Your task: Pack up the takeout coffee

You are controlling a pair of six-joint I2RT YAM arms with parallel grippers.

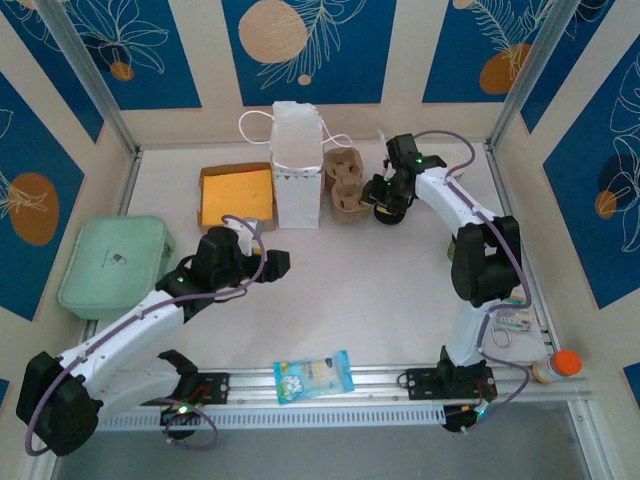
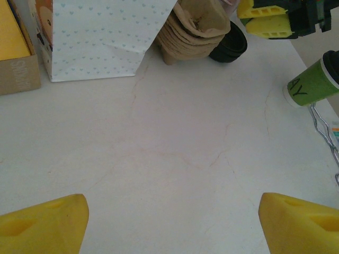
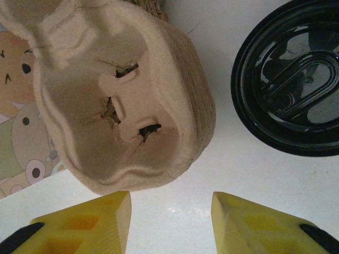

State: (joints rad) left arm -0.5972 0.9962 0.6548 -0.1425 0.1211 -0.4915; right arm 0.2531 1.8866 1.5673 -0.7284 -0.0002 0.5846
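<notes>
Now right gripper (image 3: 170,206), half open and empty near the table's (image 1: 370,300) far edge, should straddle one carrier (image 3: 122,100) wall, avoiding the lid (image 3: 288,79).

Middle of the table (image 1: 380,300) is wide open in the top view, loads of room to move there. The back row at upper centre is cramped though: cardboard box (image 1: 237,195), white bag (image 1: 297,165) and pulp carrier (image 1: 343,180) sit packed side by side. In the right wrist view just a thin strip of bare table separates the carrier from the black lid (image 3: 288,79) at upper right. A green case (image 1: 113,262) blocks the left edge, and in the left wrist view a green cup (image 2: 312,84) stands upright at the right edge.
</notes>
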